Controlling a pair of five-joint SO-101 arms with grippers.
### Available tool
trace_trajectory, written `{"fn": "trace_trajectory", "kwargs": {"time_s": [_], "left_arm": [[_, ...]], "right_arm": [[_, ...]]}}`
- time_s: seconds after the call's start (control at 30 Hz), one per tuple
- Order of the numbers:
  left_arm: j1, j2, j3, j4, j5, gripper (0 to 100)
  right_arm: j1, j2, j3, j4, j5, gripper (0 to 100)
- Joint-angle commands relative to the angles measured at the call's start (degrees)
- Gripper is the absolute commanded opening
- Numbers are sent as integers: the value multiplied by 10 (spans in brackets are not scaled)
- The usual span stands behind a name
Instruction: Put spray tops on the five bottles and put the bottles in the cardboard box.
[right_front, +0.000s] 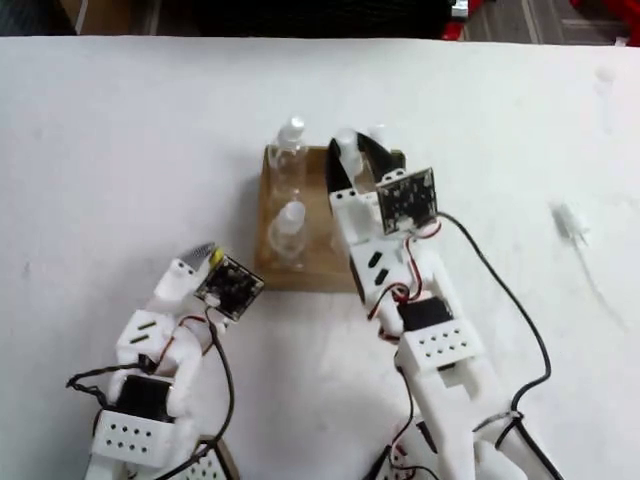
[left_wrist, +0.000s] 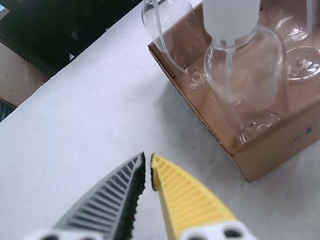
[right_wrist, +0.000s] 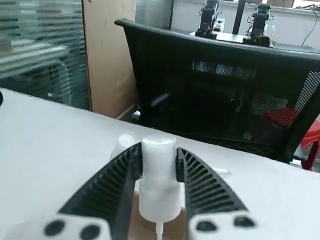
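The cardboard box (right_front: 313, 274) sits mid-table. Clear bottles with white spray tops stand in it, one at the back left (right_front: 290, 150) and one nearer (right_front: 290, 228). My right gripper (right_front: 352, 148) hangs over the box's right half, shut on a white spray top (right_wrist: 159, 200). A thin tube hangs under that top; what is below is hidden. Another white cap (right_wrist: 124, 142) stands just behind. My left gripper (left_wrist: 148, 161) is shut and empty, low over the table, left of the box (left_wrist: 280, 150). Beside it stand the capped bottles (left_wrist: 242, 65).
A loose spray top (right_front: 572, 225) with its thin tube lies on the white table to the right of the box. Cables trail from both arms near the front edge. A black mesh chair (right_wrist: 240, 100) stands beyond the far edge.
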Motion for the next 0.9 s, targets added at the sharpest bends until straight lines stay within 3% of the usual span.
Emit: {"fn": "trace_trajectory", "kwargs": {"time_s": [0.0, 0.5, 0.7, 0.87], "left_arm": [[3, 3, -3, -9, -4, 24], [3, 3, -3, -9, -4, 24], [3, 3, -3, -9, -4, 24], [3, 3, -3, -9, -4, 24]], "right_arm": [[0, -25, 6, -14, -34, 16], [22, -24, 37, -16, -39, 16], [51, -24, 38, -36, -96, 16], [49, -24, 54, -38, -95, 16]]}}
